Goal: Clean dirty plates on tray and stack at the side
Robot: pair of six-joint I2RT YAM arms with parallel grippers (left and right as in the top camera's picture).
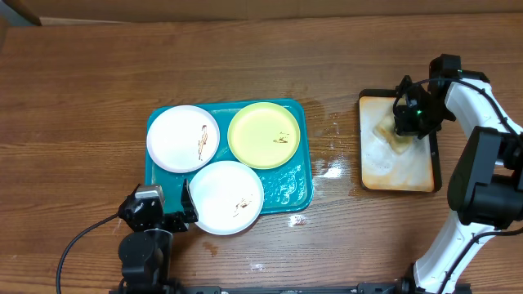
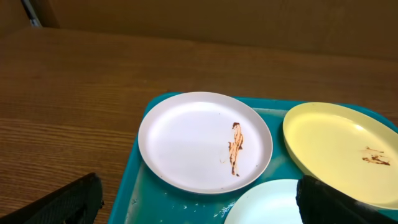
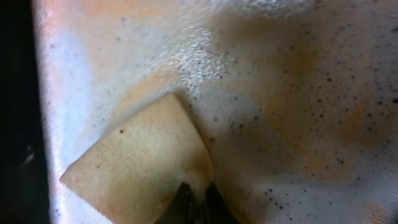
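Plainly, three brown-smeared plates (image 1: 184,137) (two white, one yellow) — left tool (image 1: 161,209) gapes, right tool (image 3: 196,200) pinches sponge (image 3: 140,158).

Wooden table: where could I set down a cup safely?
Widest bare wood: left of the teal plastic tray and along the far edge. The strip between it and the black-rimmed narrow tray is free but wet. Crowded: the teal tray, filled by three dirty round plates, left hand at its near corner.

Teal tray (image 1: 299,189): brown-streaked white plate (image 1: 183,138) at ten o'clock, second white plate (image 1: 226,197) at six, yellow-green plate (image 1: 264,135) at one. Brown wood-grain counter (image 1: 98,90). Tan sponge (image 3: 140,162) at three o'clock.
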